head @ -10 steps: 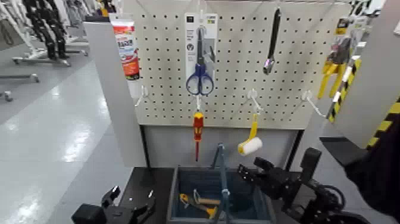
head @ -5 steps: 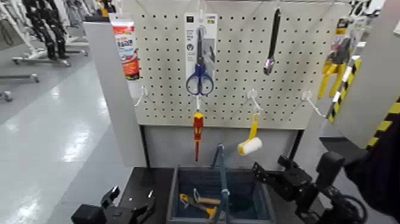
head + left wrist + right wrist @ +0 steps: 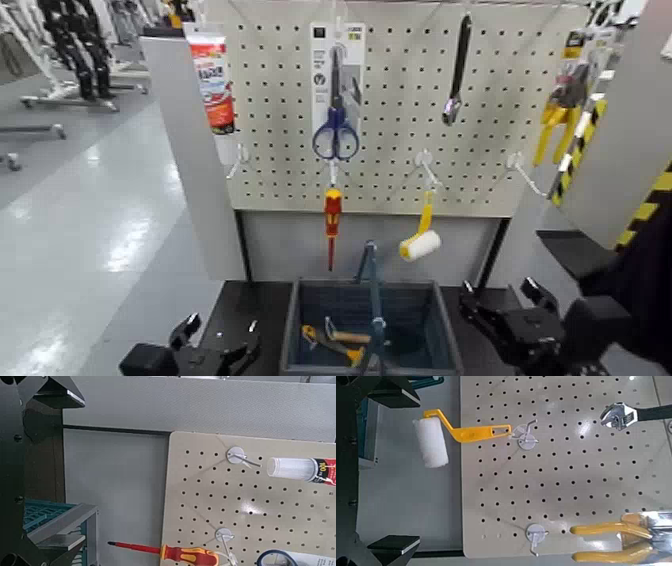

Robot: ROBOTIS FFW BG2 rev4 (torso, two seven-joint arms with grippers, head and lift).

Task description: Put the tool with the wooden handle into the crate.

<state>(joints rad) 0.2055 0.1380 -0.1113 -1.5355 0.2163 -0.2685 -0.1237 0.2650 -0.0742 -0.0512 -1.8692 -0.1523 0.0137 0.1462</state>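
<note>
Left gripper (image 3: 215, 335) parked low, left of the crate (image 3: 300, 325); fingers look spread, holding nothing. Trowel (image 3: 340, 338) lies inside the crate, wooden handle showing beside the upright crate handle (image 3: 375, 300). Right gripper (image 3: 495, 310) sits just right of the crate, fingers spread and empty, trowel well apart from them. Watch your right arm: swing it back left and it may clip the crate wall or the roller (image 3: 420, 243) hanging above.
</note>
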